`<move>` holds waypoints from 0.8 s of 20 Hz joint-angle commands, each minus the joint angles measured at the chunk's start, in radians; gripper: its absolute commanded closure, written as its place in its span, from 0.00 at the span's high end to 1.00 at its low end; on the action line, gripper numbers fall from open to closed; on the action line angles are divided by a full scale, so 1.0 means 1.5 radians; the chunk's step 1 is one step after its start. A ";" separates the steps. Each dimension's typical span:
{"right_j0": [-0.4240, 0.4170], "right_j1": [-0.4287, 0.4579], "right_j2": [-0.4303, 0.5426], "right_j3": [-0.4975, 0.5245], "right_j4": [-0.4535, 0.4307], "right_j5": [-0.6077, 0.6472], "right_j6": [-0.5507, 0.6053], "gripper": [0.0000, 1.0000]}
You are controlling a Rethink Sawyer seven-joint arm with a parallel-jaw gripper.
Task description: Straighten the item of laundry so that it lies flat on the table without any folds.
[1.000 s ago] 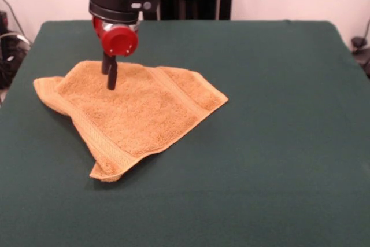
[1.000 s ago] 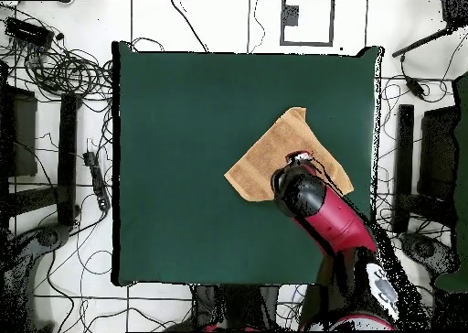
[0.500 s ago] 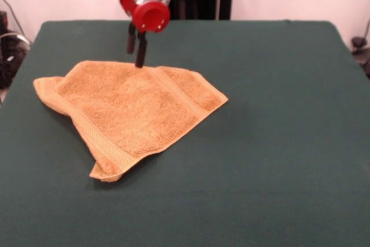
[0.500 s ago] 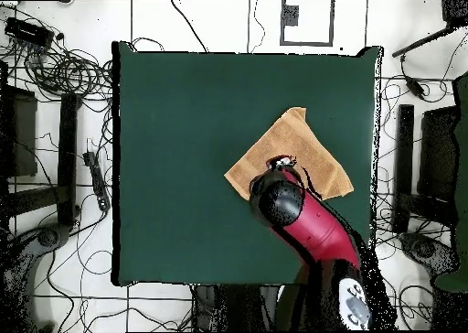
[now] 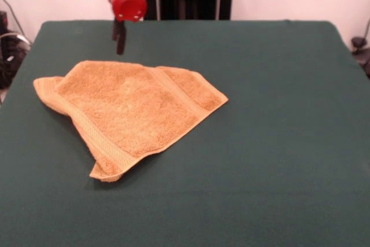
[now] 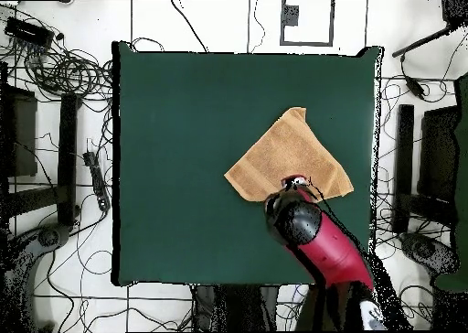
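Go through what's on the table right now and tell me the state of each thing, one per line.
Golden-orange terry-cloth towel: lying on the table, still folded, one corner tucked under.
Dark green felt-covered table: bare apart from the towel.
Robot gripper: raised behind the towel, holding nothing, jaws fully open.

folded towel, gripper raised behind

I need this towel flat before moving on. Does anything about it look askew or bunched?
Yes. The towel is folded over itself into an irregular shape, with its near corner bunched up and doubled. It lies skewed to the table edges. The gripper hangs above the table, clear of it.
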 commanded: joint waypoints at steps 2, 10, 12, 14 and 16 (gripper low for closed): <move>-0.059 0.048 0.100 0.080 -0.031 -0.049 0.103 1.00; -0.051 0.066 0.117 0.067 -0.019 -0.063 0.123 1.00; -0.054 0.068 0.120 0.068 -0.017 -0.071 0.128 1.00; -0.054 0.063 0.127 0.076 -0.008 -0.071 0.139 1.00; -0.041 0.053 0.117 0.078 0.004 -0.056 0.145 1.00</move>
